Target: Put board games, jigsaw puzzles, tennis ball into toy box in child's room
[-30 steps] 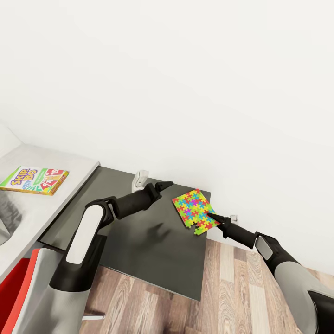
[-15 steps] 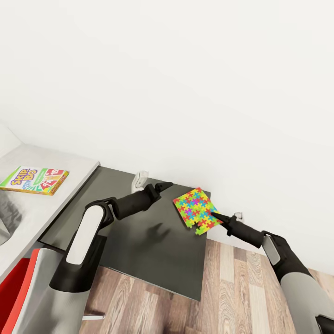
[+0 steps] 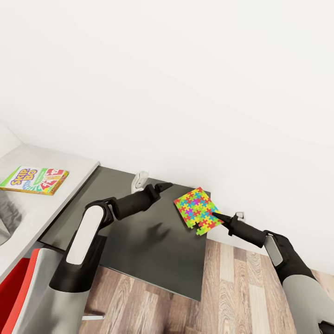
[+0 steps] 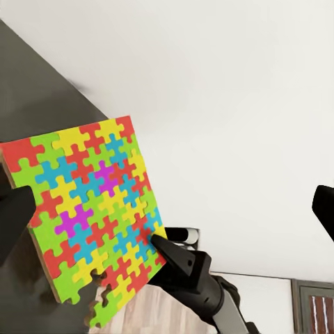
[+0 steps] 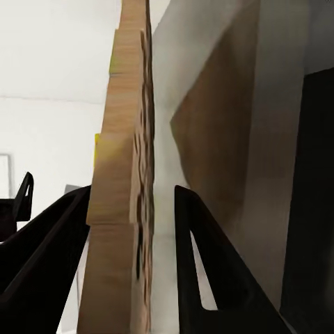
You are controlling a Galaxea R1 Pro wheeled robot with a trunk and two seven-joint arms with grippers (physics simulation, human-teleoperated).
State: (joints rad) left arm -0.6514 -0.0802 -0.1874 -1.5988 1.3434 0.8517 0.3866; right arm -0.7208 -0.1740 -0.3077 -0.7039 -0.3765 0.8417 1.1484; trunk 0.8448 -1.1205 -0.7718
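We hold the jigsaw puzzle (image 3: pixel 198 210) by its near edge in our right tool (image 3: pixel 218 216); it is tilted up above the far right corner of the dark table (image 3: pixel 153 241), close to the wall. In the right wrist view the puzzle's cardboard edge (image 5: pixel 124 174) stands between the two fingers (image 5: pixel 202 257), which straddle it with a visible gap on one side; we judge the grip loose, not firmly clamped. An edge grip suits a thin flat board that offers no other purchase. Our left tool (image 3: pixel 163 186) hovers near the puzzle, jaws parted and empty, probably placed to steady it. A board game (image 3: pixel 35 180) lies on the white table; it is not yet collected.
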